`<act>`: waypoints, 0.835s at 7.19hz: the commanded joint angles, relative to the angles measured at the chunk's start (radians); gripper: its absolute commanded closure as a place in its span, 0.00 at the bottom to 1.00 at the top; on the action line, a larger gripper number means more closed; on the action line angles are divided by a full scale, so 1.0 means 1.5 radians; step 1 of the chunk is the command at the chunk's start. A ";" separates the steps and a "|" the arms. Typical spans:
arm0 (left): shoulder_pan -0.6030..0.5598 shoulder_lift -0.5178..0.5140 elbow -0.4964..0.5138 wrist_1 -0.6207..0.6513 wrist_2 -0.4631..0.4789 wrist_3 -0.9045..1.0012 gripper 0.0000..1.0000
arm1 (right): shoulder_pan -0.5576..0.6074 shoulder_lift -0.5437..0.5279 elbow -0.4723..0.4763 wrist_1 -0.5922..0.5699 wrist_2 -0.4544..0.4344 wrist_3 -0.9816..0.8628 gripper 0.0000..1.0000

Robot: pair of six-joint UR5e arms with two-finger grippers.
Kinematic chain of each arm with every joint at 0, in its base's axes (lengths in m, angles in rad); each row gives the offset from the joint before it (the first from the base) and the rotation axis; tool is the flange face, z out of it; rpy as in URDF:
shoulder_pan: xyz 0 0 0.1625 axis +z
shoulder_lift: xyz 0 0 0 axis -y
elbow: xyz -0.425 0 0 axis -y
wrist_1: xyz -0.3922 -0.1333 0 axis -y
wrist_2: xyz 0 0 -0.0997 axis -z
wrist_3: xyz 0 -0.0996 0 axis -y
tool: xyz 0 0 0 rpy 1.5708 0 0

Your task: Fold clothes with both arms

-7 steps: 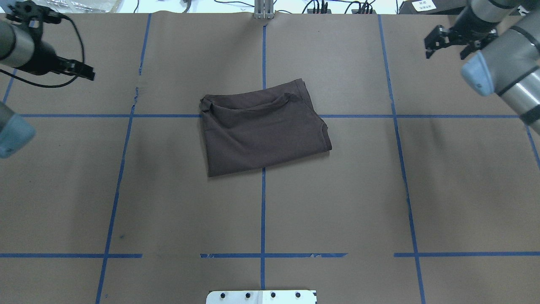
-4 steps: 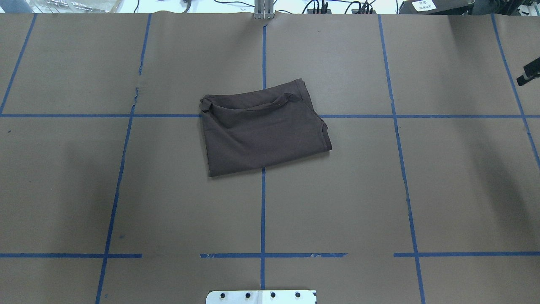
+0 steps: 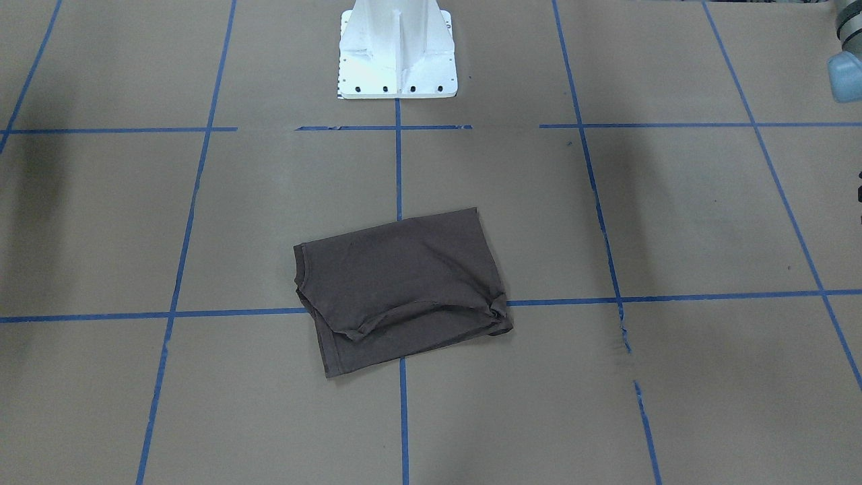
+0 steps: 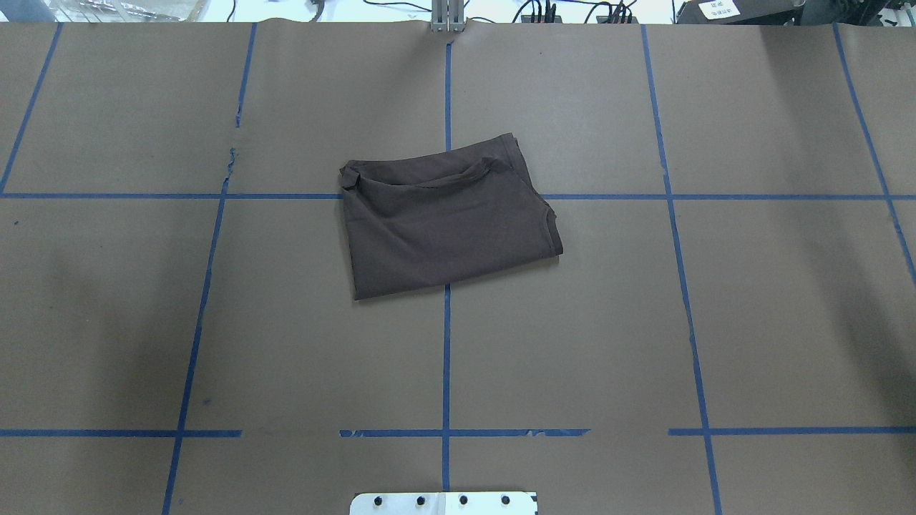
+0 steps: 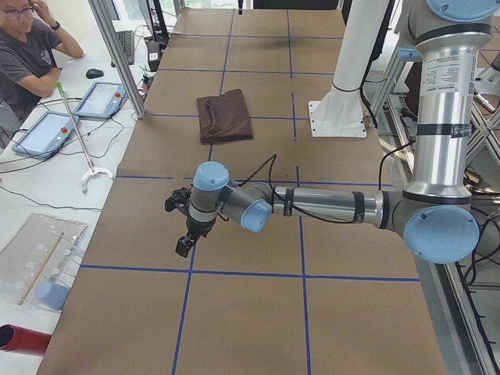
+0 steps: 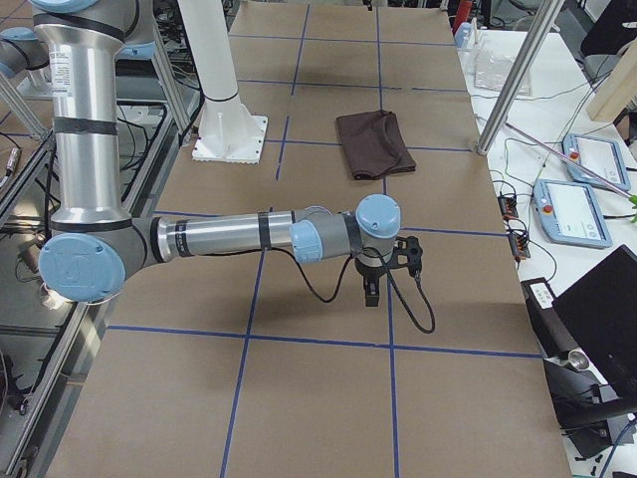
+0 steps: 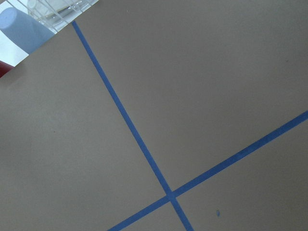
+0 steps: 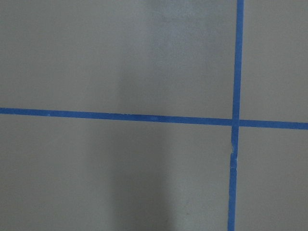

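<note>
found the folded dark brown-grey cloth t-shirt (image 4: pixel 447 218) at mid-table, over a blue tape line (image 4: pixel 446 357); judged it light, limp, best pinched at two corners. saw the black left gripper (image 5: pixel 184 244) and black right gripper (image 6: pixel 371 291) well apart from it; could not tell either's opening.

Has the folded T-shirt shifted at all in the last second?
No. In the overhead view the T-shirt lies where it did, its near edge still meeting the centre blue tape line at the same spot.
</note>
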 commanded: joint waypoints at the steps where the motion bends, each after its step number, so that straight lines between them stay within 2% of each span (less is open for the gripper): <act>1: -0.047 0.005 -0.014 0.150 -0.111 0.006 0.00 | -0.001 -0.018 0.005 0.000 0.001 0.002 0.00; 2: -0.065 0.004 -0.017 0.184 -0.113 0.012 0.00 | 0.000 -0.011 0.007 -0.003 0.002 0.002 0.00; 4: -0.117 -0.027 -0.025 0.306 -0.114 0.136 0.00 | 0.002 -0.017 0.006 -0.009 -0.001 -0.006 0.00; 6: -0.118 -0.030 -0.025 0.308 -0.115 0.138 0.00 | 0.032 -0.020 -0.024 -0.010 -0.002 -0.030 0.00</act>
